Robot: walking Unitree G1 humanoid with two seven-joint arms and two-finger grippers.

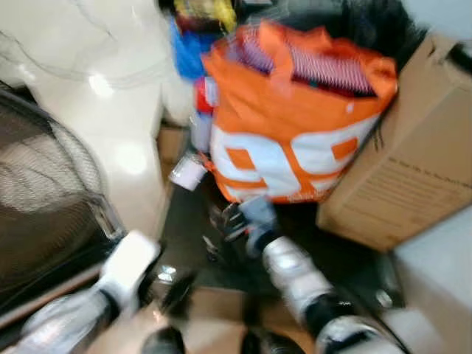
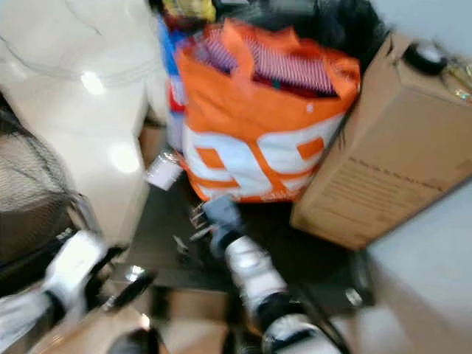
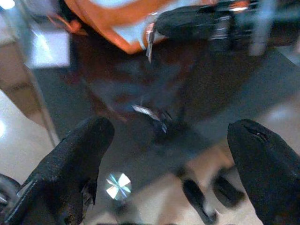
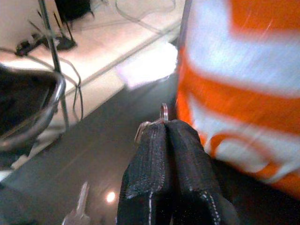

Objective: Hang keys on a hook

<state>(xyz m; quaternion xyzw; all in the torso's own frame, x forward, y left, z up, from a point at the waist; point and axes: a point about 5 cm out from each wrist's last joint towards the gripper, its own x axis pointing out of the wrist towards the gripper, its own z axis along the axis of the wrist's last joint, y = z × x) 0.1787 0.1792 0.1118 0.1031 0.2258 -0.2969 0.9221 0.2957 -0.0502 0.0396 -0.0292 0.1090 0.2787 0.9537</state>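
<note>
Right pincer (image 4: 165, 126) pinching keys (image 4: 154, 121) by ring, fingers fully closed, just beside orange bag (image 1: 295, 118). Left pincer (image 3: 164, 159) hanging wide open, holding nothing, near same bag. Step: carrying keys. Next: finding hook, none visible here.

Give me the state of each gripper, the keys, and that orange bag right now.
Right gripper: shut on the key ring.
Key ring: pinched at the fingertips, a key dangling below.
Left gripper: open, holding nothing.
Orange bag: upright, open-topped, stuffed with striped fabric, beside a cardboard box.
</note>
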